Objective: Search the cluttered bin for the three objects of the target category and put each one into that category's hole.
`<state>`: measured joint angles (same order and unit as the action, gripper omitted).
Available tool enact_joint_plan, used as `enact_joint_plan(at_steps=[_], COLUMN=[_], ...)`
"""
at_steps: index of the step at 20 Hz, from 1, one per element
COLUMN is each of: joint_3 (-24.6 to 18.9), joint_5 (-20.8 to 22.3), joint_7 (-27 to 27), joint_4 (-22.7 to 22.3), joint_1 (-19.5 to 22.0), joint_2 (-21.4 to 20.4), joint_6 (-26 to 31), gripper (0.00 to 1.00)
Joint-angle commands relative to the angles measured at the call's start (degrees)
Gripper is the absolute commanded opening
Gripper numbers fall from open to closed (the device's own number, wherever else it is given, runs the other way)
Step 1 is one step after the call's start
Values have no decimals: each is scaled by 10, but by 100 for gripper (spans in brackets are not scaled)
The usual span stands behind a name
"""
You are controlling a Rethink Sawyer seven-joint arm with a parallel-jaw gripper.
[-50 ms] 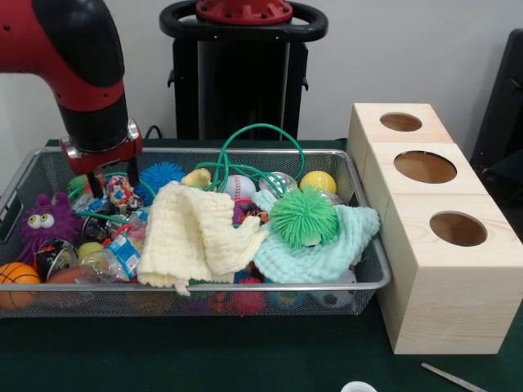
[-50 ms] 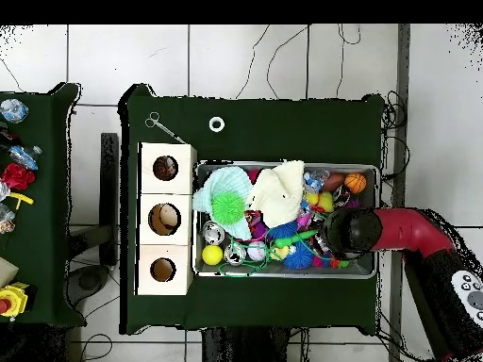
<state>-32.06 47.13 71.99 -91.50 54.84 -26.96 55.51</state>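
While lowered into the silver wire mesh bin on the green-covered table, red and black hand set over the toys at the bin's end away from the three-hole pale wooden box; hand is open. Just below its dark fingers, a small multicoloured patterned toy. Nearby: purple fuzzy monster toy, orange basketball, cream knitted cloth, spiky green ball on mint cloth, yellow ball, baseball.

Pincer low over clutter at the bin's left end
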Motion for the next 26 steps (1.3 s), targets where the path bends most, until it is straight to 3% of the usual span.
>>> enact_joint_plan(at_steps=[1,11,12,14,18,26], joint_3=[15,18,17,23,-3,-22], joint_5=[78,67,62,52,53,8], joint_7=[-155,-133,-123,-80,-134,-145], joint_4=[9,18,21,30,26,20], joint_1=[-7,-25,-23,-26,-20,-46], joint_2=[68,73,76,80,59,-35], joint_6=[-21,-5,-5,-14,-11,69], gripper=[100,100,0,0,0,0])
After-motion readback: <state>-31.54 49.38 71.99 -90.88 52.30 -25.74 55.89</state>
